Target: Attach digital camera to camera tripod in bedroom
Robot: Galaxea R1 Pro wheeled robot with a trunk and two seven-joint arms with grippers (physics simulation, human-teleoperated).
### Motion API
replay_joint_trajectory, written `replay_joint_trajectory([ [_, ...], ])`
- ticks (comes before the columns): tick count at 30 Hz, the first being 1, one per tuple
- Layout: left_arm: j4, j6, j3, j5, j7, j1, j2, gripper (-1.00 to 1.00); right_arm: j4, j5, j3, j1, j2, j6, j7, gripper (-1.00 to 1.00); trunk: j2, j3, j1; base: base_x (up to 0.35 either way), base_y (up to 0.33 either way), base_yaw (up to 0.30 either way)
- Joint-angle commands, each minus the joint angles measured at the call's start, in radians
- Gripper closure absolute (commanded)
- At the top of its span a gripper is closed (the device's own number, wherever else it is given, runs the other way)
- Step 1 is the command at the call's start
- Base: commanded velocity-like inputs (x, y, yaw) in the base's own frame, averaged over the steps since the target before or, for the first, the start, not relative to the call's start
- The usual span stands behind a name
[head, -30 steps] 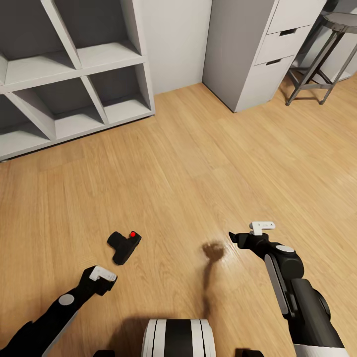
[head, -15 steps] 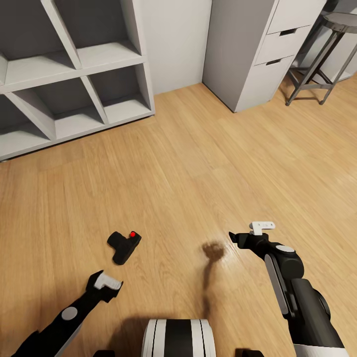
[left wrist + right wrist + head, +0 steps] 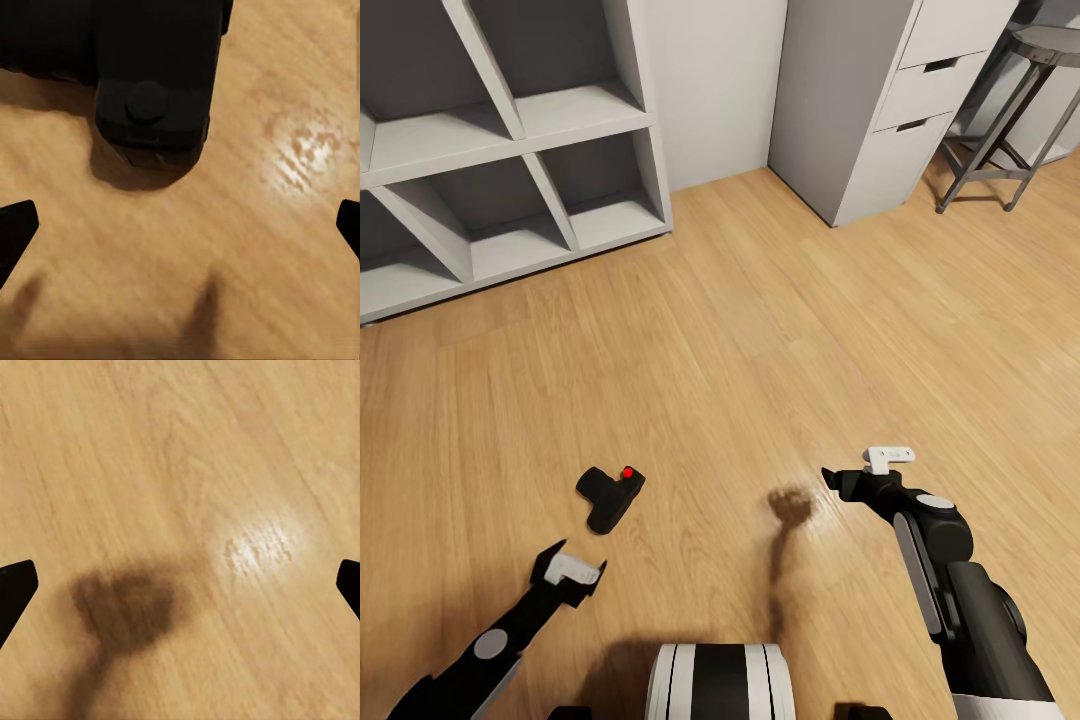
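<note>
We're in the bedroom: light wood floor (image 3: pixel 760 330) w/ white cubby shelves (image 3: pixel 510 180) at the far left, a grey drawer unit (image 3: pixel 880 100) at the back and a dark stool (image 3: pixel 1010 100) beyond it. No tripod among what we see here, so that part of the job waits.

Our right arm hangs over bare floor; right gripper (image 3: pixel 870 470) stands apart, fingertips wide at both edges of its wrist view, nothing between them. Our left gripper (image 3: pixel 567 567) is low, just short of the digital camera (image 3: pixel 610 495), also spread wide, w/ the camera body (image 3: pixel 150 82) ahead of the gap, not yet inside it.

The camera lies on the floor, left of centre, red button (image 3: pixel 627 472) up.

Handling, as we judge it: small, rigid, prob. light; hard smooth shell, so it could skid on the floor or twist in the pads if pinched off-centre. Best hold is across the main body's flat sides, not the protruding stubby part or the humped top. Leave the underside free for mounting.
</note>
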Motion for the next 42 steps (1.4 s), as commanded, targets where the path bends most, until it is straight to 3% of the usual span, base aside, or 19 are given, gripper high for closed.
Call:
replay_joint_trajectory([
  [1, 0.002, -0.009, -0.004, 0.011, -0.002, -0.001, 0.001, -1.00, -0.001, 0.002, -0.001, 0.000, 0.000, 0.005, 0.005, -1.00, 0.000, -0.001, 0.000, 0.000, 0.000, 0.000],
  [8, 0.049, -0.031, 0.003, 0.011, -0.003, -0.001, 0.001, -1.00, -0.001, 0.001, -0.001, 0.000, 0.000, 0.006, 0.006, -1.00, 0.000, -0.001, 0.000, 0.000, 0.000, 0.000],
  [13, 0.075, -0.035, 0.036, 0.010, -0.004, -0.001, 0.000, -1.00, 0.000, 0.000, 0.000, 0.000, 0.000, 0.006, 0.006, -1.00, 0.000, -0.001, 0.000, 0.000, 0.000, 0.000],
  [14, 0.078, -0.036, 0.059, 0.010, -0.004, -0.001, 0.000, -1.00, 0.000, -0.003, 0.000, 0.000, -0.001, 0.006, 0.006, -1.00, 0.000, -0.001, 0.000, 0.000, 0.000, 0.000],
  [21, 0.092, -0.032, 0.085, 0.020, -0.006, 0.011, 0.009, -1.00, 0.005, 0.000, -0.001, 0.000, 0.008, 0.015, 0.001, -1.00, 0.000, -0.001, 0.000, 0.000, 0.000, 0.000],
  [29, 0.061, -0.032, 0.085, 0.031, -0.005, 0.021, 0.011, -1.00, 0.005, 0.002, -0.001, 0.000, 0.000, 0.017, 0.002, -1.00, 0.000, -0.001, 0.000, 0.000, 0.000, 0.000],
  [34, 0.047, -0.029, 0.084, 0.057, -0.002, 0.022, 0.012, -1.00, 0.005, 0.007, 0.000, 0.000, -0.005, 0.020, 0.001, -1.00, 0.000, -0.001, 0.000, 0.000, 0.000, 0.000],
  [42, 0.044, -0.029, 0.083, 0.063, -0.001, 0.022, 0.011, -1.00, 0.005, 0.007, 0.002, 0.000, -0.005, 0.020, 0.001, -1.00, 0.000, -0.001, 0.000, 0.000, 0.000, 0.000],
])
